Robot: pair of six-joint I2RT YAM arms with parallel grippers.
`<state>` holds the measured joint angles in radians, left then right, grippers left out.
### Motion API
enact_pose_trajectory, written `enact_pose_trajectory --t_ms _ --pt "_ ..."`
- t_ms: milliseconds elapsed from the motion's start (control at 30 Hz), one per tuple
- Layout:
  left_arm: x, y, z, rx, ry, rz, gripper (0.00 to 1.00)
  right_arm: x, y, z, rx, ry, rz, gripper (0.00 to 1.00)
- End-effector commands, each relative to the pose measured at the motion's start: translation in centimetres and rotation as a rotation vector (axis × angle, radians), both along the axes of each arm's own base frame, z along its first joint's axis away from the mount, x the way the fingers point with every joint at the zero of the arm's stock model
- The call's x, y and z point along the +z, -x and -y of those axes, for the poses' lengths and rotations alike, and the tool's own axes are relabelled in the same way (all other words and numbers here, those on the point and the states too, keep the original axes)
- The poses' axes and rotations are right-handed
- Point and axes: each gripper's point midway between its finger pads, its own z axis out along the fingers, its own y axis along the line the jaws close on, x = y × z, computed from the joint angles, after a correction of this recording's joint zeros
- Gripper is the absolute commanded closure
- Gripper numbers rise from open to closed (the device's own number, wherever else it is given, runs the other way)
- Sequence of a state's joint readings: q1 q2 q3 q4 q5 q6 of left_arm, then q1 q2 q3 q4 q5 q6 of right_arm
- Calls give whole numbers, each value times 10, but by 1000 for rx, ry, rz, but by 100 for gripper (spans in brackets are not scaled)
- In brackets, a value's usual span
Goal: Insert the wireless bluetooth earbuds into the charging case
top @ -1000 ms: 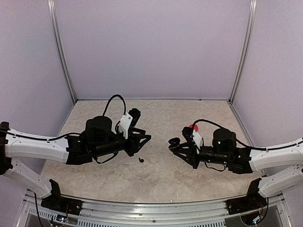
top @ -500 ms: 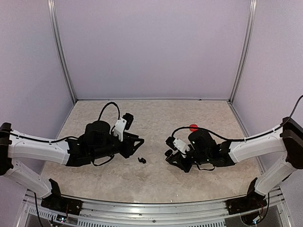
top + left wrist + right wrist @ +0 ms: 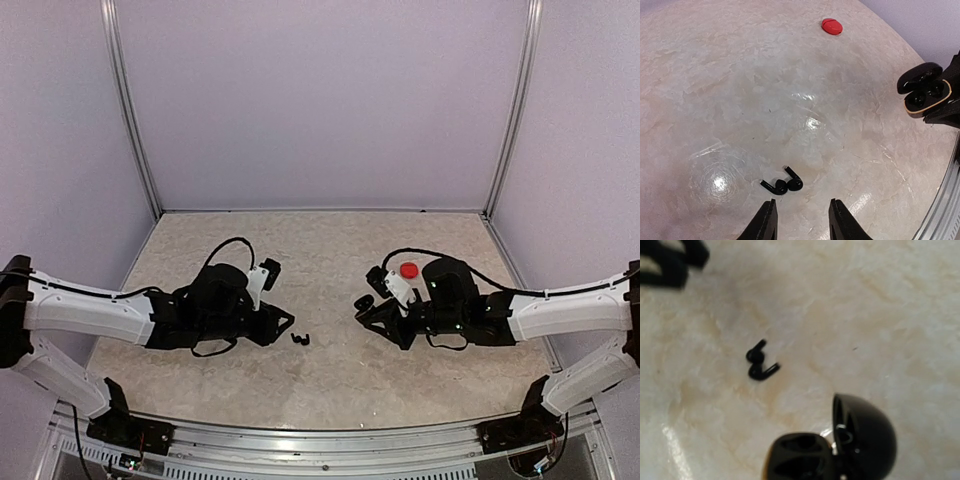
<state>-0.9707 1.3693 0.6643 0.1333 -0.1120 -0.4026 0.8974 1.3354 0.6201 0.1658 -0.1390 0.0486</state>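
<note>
1. Tool state: my left gripper stands narrowly parted with nothing between the fingers. My right gripper is closed on the charging case, whose lid is hinged open and whose two sockets look vacant
2. Location: two black earbuds lie touching each other on the table. In the left wrist view they sit just beyond the finger gap, at 11 o'clock. In the top view they are at 4 o'clock from the left fingertips, with the case well apart at 2 o'clock from them
3. A red rounded object lies at 1 o'clock from the case. I cannot tell what it is, and I see no red buds
4. Handling, as I judge it: each bud is very light, rigid, glossy and rounded, so it is likely to skid or squirt out of a pinch. The stone-patterned surface looks smooth and offers little friction
5. Where to grip: I would take one bud across its bulbous head, leaving the stem free to lead into the socket
6. Caution: because the buds touch, closing on one may flick the other away. I would pinch gently and low to the table
</note>
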Motion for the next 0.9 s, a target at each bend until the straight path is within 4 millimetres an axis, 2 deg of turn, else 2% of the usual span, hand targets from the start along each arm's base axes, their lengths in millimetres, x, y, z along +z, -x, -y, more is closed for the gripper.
enact_pose_trajectory --t_ms 0,133,233,467,633,867 --pt "-24 -6 9 1 -75 -84 64 13 -2 8 -4 -67 1 100" --pt "-41 -10 20 -53 -159 -96 65 18 2 14 9 -97 8 100" --pt "-54 -5 24 -161 -263 -99 64 25 8 15 36 -130 16 100" --pt "-81 -2 15 -348 -531 -120 61 41 15 20 65 -185 47 100" --pt "-93 -1 5 -455 -674 -122 61 44 16 23 68 -201 48 100" --pt "-94 1 4 -565 -724 -72 61 48 15 26 63 -213 56 100"
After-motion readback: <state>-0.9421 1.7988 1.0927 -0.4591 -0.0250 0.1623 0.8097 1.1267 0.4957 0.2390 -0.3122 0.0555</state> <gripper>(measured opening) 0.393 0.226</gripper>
